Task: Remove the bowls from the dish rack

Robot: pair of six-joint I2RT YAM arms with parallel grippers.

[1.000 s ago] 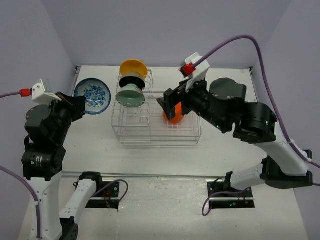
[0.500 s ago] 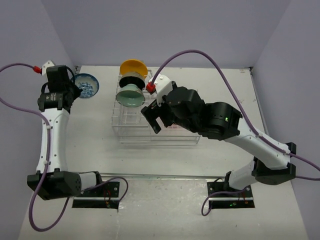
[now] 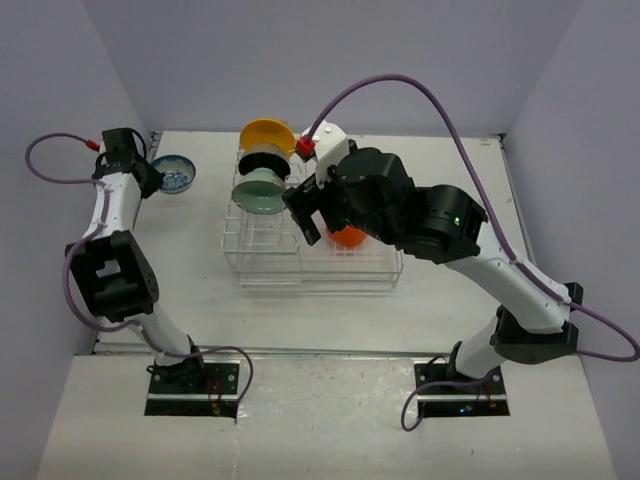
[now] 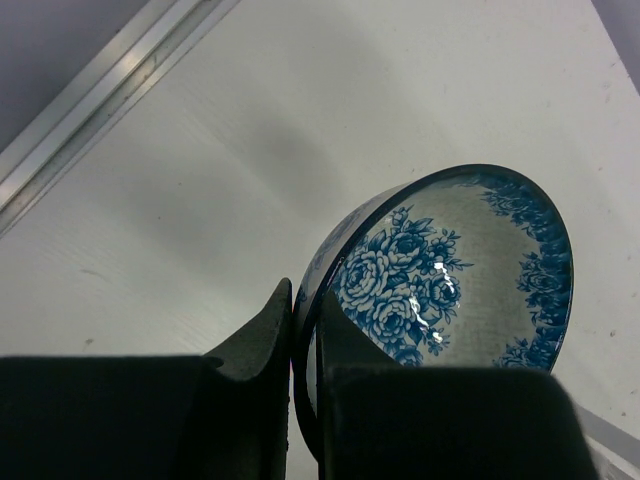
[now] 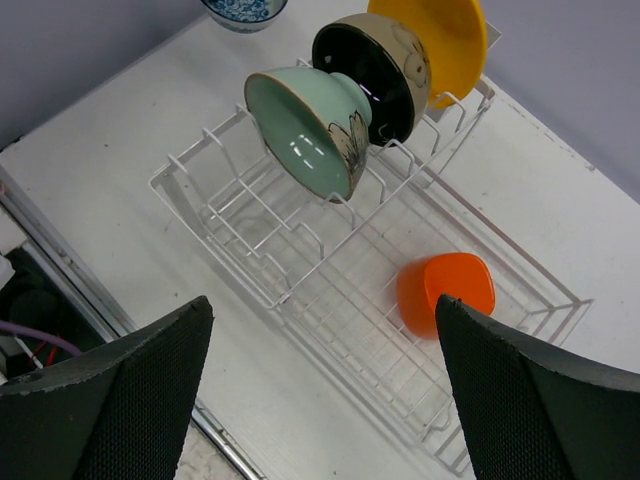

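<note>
Being pinched at its rim by the jaws of the left gripper [image 4: 303, 322], the blue-and-white bowl [image 4: 450, 270] was held at the far-left corner of the tabletop [image 3: 450, 300], seemingly for release, while the jaws of the right gripper [image 3: 303, 214] were spread over the dish rack [image 3: 300, 265].

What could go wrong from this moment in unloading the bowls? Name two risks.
1. The left gripper pinches the blue-and-white bowl only by its rim, tilted over the table; it may slip, or land on its edge when released.
2. The green bowl sits close against the black bowl and yellow bowl in the rack; the open right gripper pulling one could topple the others.
</note>
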